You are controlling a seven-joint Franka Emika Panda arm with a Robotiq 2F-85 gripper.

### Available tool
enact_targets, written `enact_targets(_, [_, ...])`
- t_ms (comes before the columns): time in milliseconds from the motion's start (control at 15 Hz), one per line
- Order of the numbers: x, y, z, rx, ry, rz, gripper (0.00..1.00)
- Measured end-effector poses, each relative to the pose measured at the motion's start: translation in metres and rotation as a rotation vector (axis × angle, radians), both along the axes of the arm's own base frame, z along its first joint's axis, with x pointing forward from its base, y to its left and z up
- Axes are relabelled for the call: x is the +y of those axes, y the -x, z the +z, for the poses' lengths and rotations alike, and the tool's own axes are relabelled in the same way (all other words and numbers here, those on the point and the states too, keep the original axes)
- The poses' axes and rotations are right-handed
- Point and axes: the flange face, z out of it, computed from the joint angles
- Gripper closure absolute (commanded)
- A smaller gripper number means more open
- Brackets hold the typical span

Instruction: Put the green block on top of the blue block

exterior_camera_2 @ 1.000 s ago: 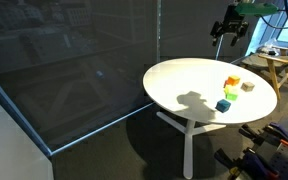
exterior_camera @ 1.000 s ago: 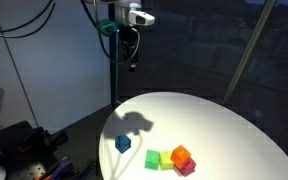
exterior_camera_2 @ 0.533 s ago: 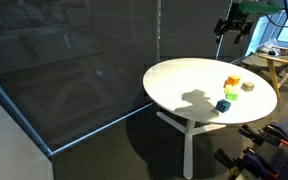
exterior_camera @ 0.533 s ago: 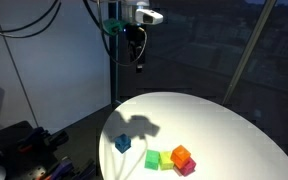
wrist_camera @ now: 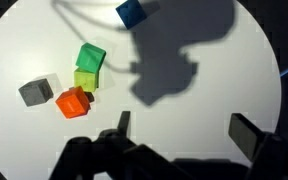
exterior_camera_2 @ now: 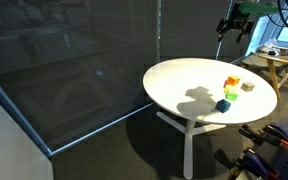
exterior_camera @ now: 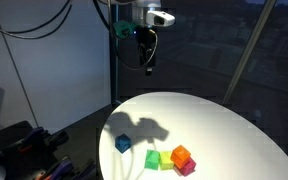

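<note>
The green block [wrist_camera: 91, 57] sits on the round white table [wrist_camera: 24, 40], touching a paler yellowish cube [wrist_camera: 85, 79]. The blue block [wrist_camera: 131, 12] stands alone, apart from the cluster, at the top of the wrist view. Both exterior views show the green block [exterior_camera: 153, 159] [exterior_camera_2: 231, 94] and the blue block [exterior_camera: 123, 144] [exterior_camera_2: 223, 105] near the table edge. My gripper [wrist_camera: 184, 130] is open and empty. It hangs high above the table [exterior_camera: 147, 62], far from all the blocks.
An orange cube [wrist_camera: 72, 102] and a grey cube [wrist_camera: 36, 92] lie next to the yellowish cube. The arm's shadow [wrist_camera: 169, 75] falls across the table's middle. A dark glass wall [exterior_camera: 214, 45] stands behind the table.
My gripper has moved sideways high over the table, to the right in an exterior view. Its shadow on the table has shifted with it. The blocks have not moved.
</note>
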Motion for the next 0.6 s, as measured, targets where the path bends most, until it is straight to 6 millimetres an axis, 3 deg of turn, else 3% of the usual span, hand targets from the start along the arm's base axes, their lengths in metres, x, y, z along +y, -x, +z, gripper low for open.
enact_targets(600, [-0.034, -0.014, -0.018, 0.001, 0.014, -0.028, 0.0])
